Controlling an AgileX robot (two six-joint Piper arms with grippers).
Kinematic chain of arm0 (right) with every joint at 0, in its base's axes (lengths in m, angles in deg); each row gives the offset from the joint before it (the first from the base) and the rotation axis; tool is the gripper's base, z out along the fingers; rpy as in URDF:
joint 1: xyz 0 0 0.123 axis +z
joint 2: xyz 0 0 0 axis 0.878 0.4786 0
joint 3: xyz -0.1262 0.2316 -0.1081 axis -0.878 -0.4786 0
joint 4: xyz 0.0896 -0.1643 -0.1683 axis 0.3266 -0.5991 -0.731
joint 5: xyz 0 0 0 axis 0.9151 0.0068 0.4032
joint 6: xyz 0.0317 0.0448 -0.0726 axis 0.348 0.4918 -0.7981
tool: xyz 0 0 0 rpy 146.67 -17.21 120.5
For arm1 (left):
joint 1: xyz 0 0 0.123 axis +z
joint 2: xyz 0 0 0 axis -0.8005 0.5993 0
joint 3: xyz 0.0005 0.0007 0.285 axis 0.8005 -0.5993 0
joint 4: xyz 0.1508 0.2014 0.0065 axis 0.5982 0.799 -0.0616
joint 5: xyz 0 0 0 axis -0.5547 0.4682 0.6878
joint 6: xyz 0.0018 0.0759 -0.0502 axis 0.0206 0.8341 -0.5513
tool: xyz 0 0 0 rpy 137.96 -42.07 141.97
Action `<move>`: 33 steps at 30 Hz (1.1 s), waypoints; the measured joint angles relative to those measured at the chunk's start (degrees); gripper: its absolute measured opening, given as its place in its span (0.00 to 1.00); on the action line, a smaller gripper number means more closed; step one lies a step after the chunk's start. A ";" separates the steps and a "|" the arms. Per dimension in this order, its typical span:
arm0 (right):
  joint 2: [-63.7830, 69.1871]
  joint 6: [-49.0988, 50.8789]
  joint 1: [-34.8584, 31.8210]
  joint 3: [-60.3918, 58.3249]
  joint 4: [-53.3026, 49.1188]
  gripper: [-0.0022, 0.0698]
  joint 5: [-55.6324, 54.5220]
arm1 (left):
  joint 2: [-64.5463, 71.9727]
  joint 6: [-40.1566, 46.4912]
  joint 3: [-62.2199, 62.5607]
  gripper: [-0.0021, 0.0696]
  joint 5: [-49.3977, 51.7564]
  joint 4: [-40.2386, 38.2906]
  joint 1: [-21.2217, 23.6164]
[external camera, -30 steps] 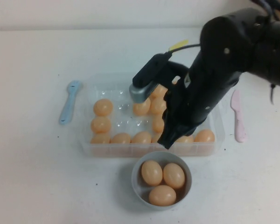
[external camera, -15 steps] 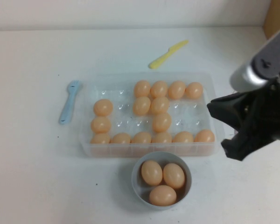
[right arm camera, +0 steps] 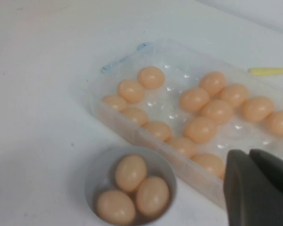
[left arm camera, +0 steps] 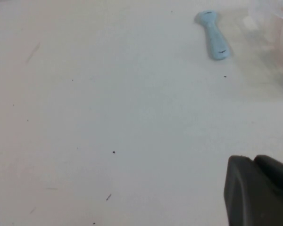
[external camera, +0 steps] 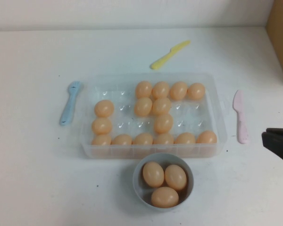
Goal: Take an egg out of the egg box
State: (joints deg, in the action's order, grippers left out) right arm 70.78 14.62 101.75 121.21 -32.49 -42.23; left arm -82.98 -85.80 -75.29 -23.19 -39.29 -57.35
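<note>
The clear plastic egg box lies in the middle of the table and holds several peach-orange eggs in its dimples. It also shows in the right wrist view with its eggs. My right gripper is shut and empty, low at the right edge of the high view, well to the right of the box; it also shows in the right wrist view. My left gripper is shut and empty over bare table to the left of the box, and is out of the high view.
A pale grey-blue bowl with three eggs stands just in front of the box. A blue spoon lies left of the box, a yellow knife behind it, a pink knife to its right. A brown box stands at the far right.
My right arm has pulled away from over the egg box, moving right and back toward me. Only its shut fingertips now show at the right edge. The eggs have not moved.
</note>
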 joint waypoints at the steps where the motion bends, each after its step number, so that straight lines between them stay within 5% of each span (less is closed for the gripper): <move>1: -1.12 0.55 0.00 -0.27 -1.38 0.01 1.04 | 0.00 0.00 0.00 0.02 0.00 0.00 0.00; 11: -12.90 8.24 0.00 -5.11 -11.53 0.01 8.91 | 0.00 0.00 0.00 0.02 0.00 0.00 0.00; 22: -17.78 8.47 0.00 -18.20 -9.95 0.01 -12.10 | 0.00 0.00 0.00 0.02 0.00 0.00 0.00; 33: -20.51 10.59 -1.77 -26.00 -6.66 0.01 -15.90 | 0.00 0.00 0.00 0.02 0.00 0.00 0.00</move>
State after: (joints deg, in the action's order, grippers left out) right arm 50.27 25.20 99.99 95.21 -39.16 -58.13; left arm -82.98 -85.80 -75.29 -23.19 -39.29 -57.35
